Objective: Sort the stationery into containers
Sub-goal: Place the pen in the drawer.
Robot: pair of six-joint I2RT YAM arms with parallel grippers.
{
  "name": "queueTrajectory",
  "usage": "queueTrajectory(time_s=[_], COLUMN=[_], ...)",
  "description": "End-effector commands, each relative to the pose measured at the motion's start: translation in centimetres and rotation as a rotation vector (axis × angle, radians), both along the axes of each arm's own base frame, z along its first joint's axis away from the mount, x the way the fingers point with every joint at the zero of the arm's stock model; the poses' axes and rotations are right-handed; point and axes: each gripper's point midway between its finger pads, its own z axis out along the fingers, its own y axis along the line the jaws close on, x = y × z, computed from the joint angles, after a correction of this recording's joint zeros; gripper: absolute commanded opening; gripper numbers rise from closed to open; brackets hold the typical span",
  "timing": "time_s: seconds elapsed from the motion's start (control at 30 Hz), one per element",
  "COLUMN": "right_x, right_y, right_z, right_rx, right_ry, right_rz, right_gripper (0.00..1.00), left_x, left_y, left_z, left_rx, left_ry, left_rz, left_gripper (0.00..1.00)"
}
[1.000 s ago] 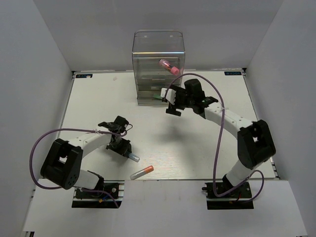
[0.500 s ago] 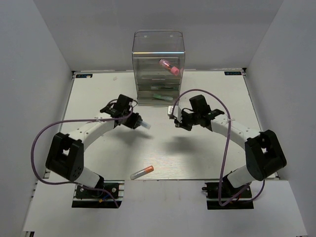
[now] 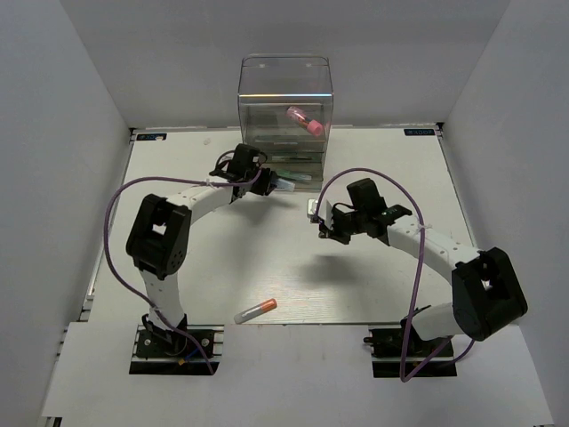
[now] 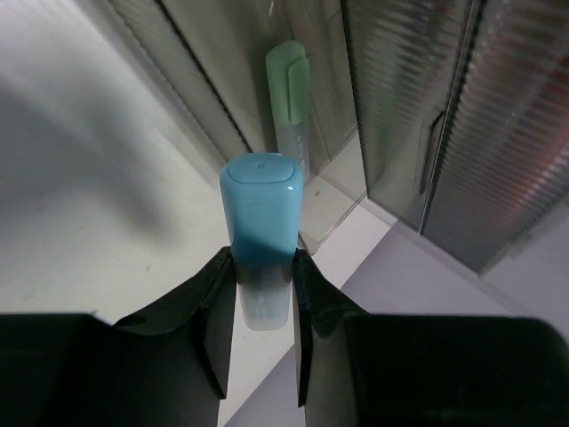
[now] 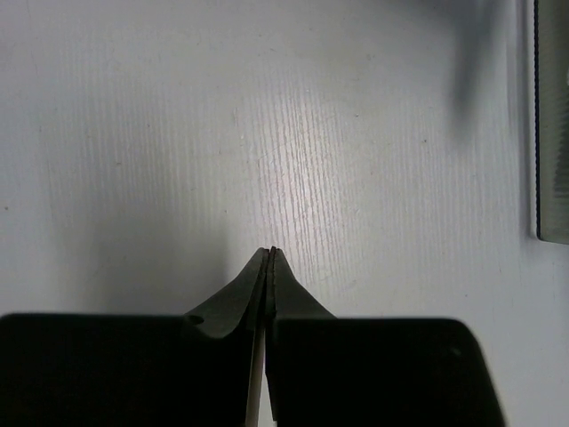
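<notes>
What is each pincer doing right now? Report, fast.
Left pincer: closed on the blue marker.
Right pincer: shut, holding nothing.

Pose: the white-and-black left arm (image 3: 194,201) is stretched well forward, its forearm swung inward to the right. The black two-finger left gripper (image 4: 262,267) is clamped on a short light-blue capped marker (image 4: 260,209), cap end protruding past the fingertips. The white-and-black right arm (image 3: 427,245) is bent at the elbow, forearm running left toward the midline, wrist tipped down. The right gripper (image 5: 270,255) is closed, fingertips touching, nothing between them.
</notes>
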Motion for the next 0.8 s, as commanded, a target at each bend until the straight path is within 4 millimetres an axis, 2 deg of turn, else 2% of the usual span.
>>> queueTrajectory(time_s=[0.0, 0.07, 0.13, 0.17, 0.2, 0.3, 0.33, 0.37, 0.43, 0.5, 0.53, 0.67, 0.7, 0.73, 0.77], right_x=[-0.5, -0.5, -0.4, -0.4, -0.4, -0.5, -0.5, -0.4, -0.7, -0.7, -0.7, -1.2, -1.2, -1.4, -1.8], right_y=[-0.2, -0.2, -0.3, -0.3, -0.4, -0.5, -0.5, -0.6, -0.5, -0.6, -0.6, -0.6, -0.5, -0.6, -0.4], right_z=[0.5, 0.4, 0.4, 0.5, 0.4, 0.4, 0.5, 0.5, 0.4, 0.6, 0.5, 0.6, 0.6, 0.7, 0.8], right_rx=[0.017, 0.019, 0.017, 0.02, 0.016, 0.017, 0.017, 0.018, 0.017, 0.019, 0.018, 0.02, 0.023, 0.023, 0.034], right_ry=[-0.012, -0.015, -0.012, -0.014, -0.013, -0.01, -0.011, -0.01, -0.002, -0.004, -0.001, 0.013, 0.008, 0.014, 0.022], right_rz=[0.011, 0.011, 0.006, 0.006, 0.002, 0.002, 0.003, -0.002, -0.001, 0.0, 0.001, 0.013, 0.022, 0.024, 0.045], right_gripper=[0.03, 0.04, 0.06, 0.07, 0.08, 0.1, 0.13, 0.16, 0.25, 0.31, 0.33, 0.5, 0.53, 0.55, 0.56], left_x=[3.4, 4.3, 5.1, 5.4, 5.9, 6.6, 6.8, 6.9, 7.7, 7.9, 8.1, 7.8, 7.9, 7.8, 7.7], left_y=[-1.4, -1.6, -1.8, -1.8, -1.8, -1.9, -1.8, -1.8, -1.6, -1.7, -1.8, -2.2, -2.3, -2.4, -2.6], left_z=[4.1, 4.3, 3.6, 4.2, 3.3, 3.1, 2.7, 1.9, 2.5, 1.3, 1.8, 1.3, 1.5, 2.3, 2.3], left_rx=[-0.091, -0.108, -0.125, -0.128, -0.125, -0.124, -0.113, -0.112, -0.12, -0.107, -0.112, -0.125, -0.129, -0.141, -0.142], left_ry=[-0.105, -0.108, -0.107, -0.126, -0.112, -0.106, -0.099, -0.08, -0.095, -0.073, -0.082, -0.064, -0.072, -0.08, -0.079], left_rz=[0.036, 0.059, 0.084, 0.091, 0.11, 0.128, 0.135, 0.143, 0.151, 0.152, 0.152, 0.129, 0.128, 0.121, 0.105], left_gripper=[0.0, 0.0, 0.0, 0.0, 0.0, 0.0, 0.0, 0.07, 0.19, 0.34, 0.37, 0.46, 0.51, 0.51, 0.53])
